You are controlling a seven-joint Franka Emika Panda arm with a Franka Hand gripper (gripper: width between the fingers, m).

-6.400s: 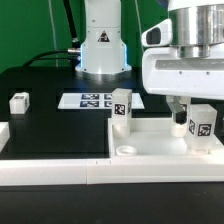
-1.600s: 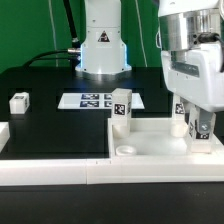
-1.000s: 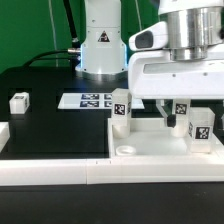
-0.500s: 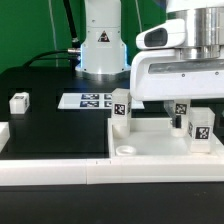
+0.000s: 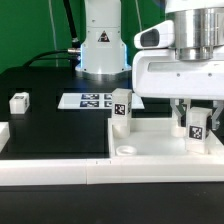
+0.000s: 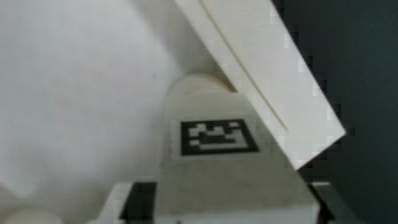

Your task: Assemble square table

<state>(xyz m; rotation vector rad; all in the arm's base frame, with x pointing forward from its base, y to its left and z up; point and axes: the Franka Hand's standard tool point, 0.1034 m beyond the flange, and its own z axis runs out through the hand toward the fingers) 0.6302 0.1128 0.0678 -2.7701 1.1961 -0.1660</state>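
Observation:
The white square table top (image 5: 152,142) lies at the exterior view's right, rim up. One tagged leg (image 5: 121,106) stands at its far left corner. A second tagged leg (image 5: 198,127) stands at the right corner, and my gripper (image 5: 196,124) is down over it. In the wrist view the gripper (image 6: 228,205) has both dark pads (image 6: 146,200) pressed to the sides of this leg (image 6: 217,135), beside the top's raised rim (image 6: 267,70). A loose leg block (image 5: 18,101) lies at the far left of the black table.
The marker board (image 5: 92,100) lies flat behind the table top, in front of the arm's base (image 5: 102,45). A long white rail (image 5: 60,172) runs along the front edge, and a short white piece (image 5: 3,130) sits at the left edge.
The wrist turned back from its rotated pose of 1.6 s ago. Over the last second the gripper closed on the right leg, and the fingers now flank it.

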